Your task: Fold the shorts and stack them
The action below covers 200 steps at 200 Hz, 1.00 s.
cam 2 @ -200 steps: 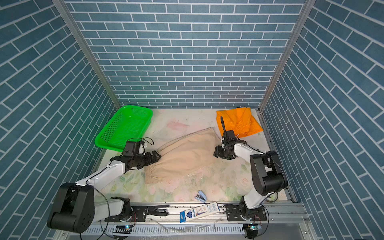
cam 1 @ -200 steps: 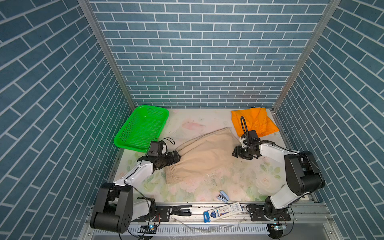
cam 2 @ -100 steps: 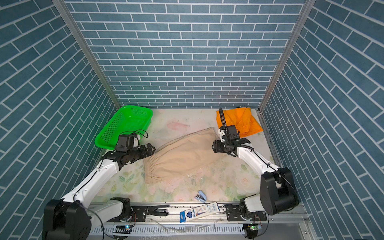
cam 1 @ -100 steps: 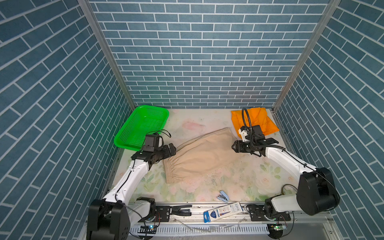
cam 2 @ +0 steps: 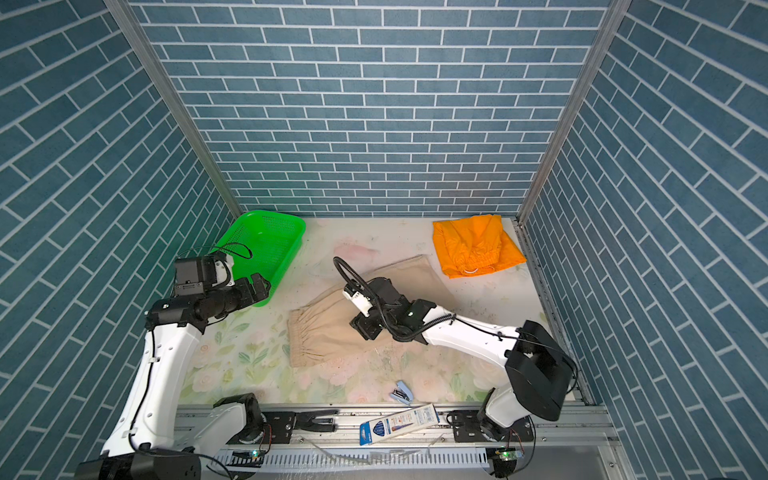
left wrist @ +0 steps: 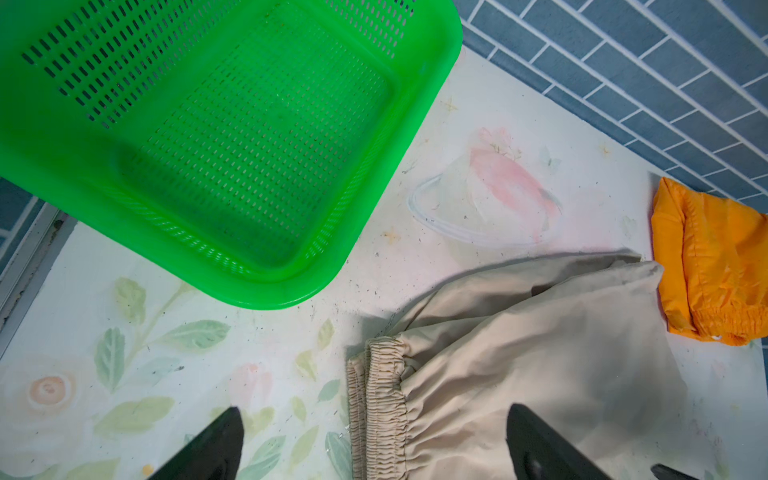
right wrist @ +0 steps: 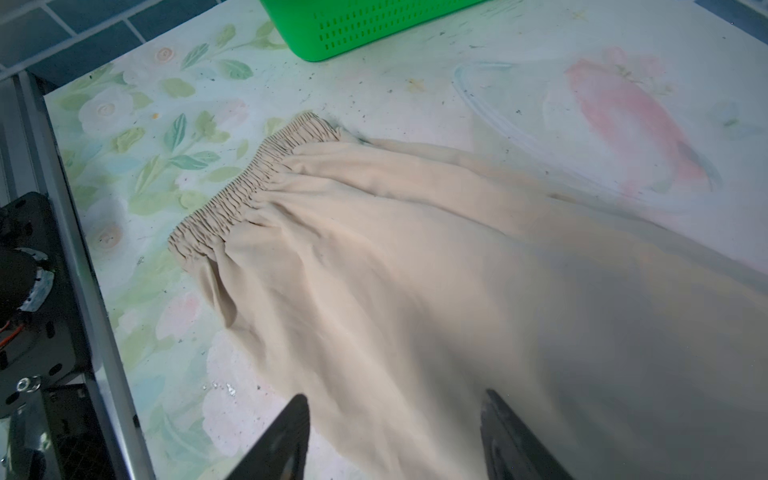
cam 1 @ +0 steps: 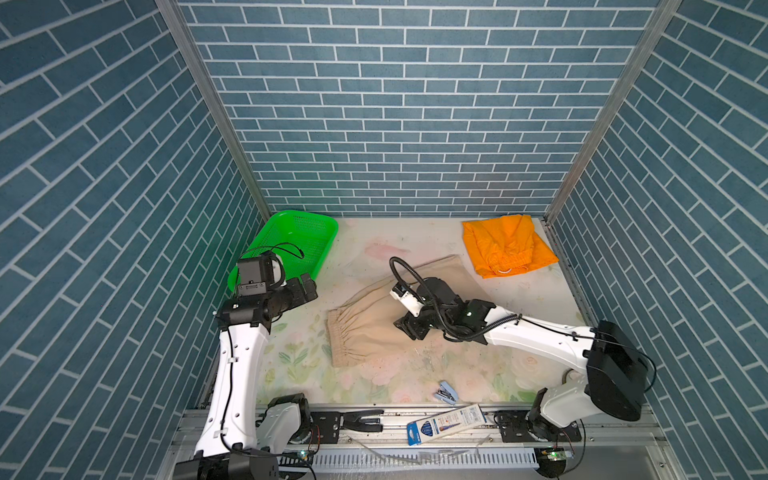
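While the left gripper (cam 1: 308, 286) hovers with its jaws spread wide and nothing between them, it sits beside the near corner of the green basket (cam 1: 291, 218), well off to the left of the cloth. Its wrist view shows both dark fingers (left wrist: 208, 449) parted above the flowered table (cam 1: 374, 245). The beige shorts (cam 1: 374, 332) lie spread across the middle of the table in both top views. Their gathered waistband (cam 1: 345, 338) points toward the front left, and the leg end runs off toward the far right. The right gripper (cam 1: 409, 329) is well above the middle of these shorts. In its wrist view the fingers (right wrist: 282, 440) stand apart, with smooth beige cloth lying flat beneath them, so it is released. The orange shorts (cam 1: 505, 249) sit as a folded bundle in the far right corner, with a loop of white drawstring (cam 1: 504, 271) at their near edge. The beige leg end lies just beside them, not on them. Near the front edge lie a small blue stapler (cam 1: 446, 392) and, on the rail, a blue and white box (cam 1: 446, 424).
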Available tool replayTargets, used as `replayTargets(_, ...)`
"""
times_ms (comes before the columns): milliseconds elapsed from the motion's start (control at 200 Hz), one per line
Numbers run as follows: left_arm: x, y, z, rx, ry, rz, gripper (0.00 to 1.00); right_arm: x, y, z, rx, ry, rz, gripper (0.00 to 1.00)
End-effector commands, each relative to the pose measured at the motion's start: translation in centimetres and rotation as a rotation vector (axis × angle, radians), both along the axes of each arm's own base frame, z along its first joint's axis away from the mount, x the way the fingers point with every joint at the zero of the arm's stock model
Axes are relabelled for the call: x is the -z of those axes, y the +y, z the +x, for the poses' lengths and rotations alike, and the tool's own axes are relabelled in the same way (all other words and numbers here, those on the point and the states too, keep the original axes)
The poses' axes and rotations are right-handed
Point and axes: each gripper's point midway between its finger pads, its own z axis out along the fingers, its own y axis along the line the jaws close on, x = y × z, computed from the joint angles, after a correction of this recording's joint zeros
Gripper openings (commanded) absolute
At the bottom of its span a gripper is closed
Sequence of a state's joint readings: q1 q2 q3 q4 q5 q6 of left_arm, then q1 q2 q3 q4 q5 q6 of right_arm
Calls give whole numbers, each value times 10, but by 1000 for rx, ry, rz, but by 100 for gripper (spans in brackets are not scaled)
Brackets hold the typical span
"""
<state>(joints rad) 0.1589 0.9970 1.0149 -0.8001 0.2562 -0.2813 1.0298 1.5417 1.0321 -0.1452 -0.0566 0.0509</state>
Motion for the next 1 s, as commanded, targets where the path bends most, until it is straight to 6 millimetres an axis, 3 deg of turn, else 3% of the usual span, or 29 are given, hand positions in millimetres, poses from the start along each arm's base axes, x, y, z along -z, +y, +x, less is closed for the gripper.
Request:
replayTargets(0, 15, 0, -7, 37, 44, 12, 100, -13, 36, -4, -84, -123, 2, 66)
replayTargets(85, 27, 20, -15, -57, 91, 45, 100, 2, 57, -28, -186, -188, -77, 66)
replayTargets(200, 26, 33, -14, -98, 74, 1, 100, 20, 80, -53, -285, -263, -150, 67)
replayTargets(495, 35, 35, -6, -107, 60, -161, 100, 54, 136, -95, -467, -349, -230, 69)
replayTargets(650, 36, 37, -7, -116, 57, -161, 100, 70, 150, -100, -520, -394, -290, 70)
replayTargets(860, 37, 37, -7, -119, 61, -169, 100, 84, 148, -100, -537, -411, -344, 74)
replayTargets(995, 36, 39, -7, -123, 58, -170, 100, 95, 148, -89, -507, -450, -394, 76)
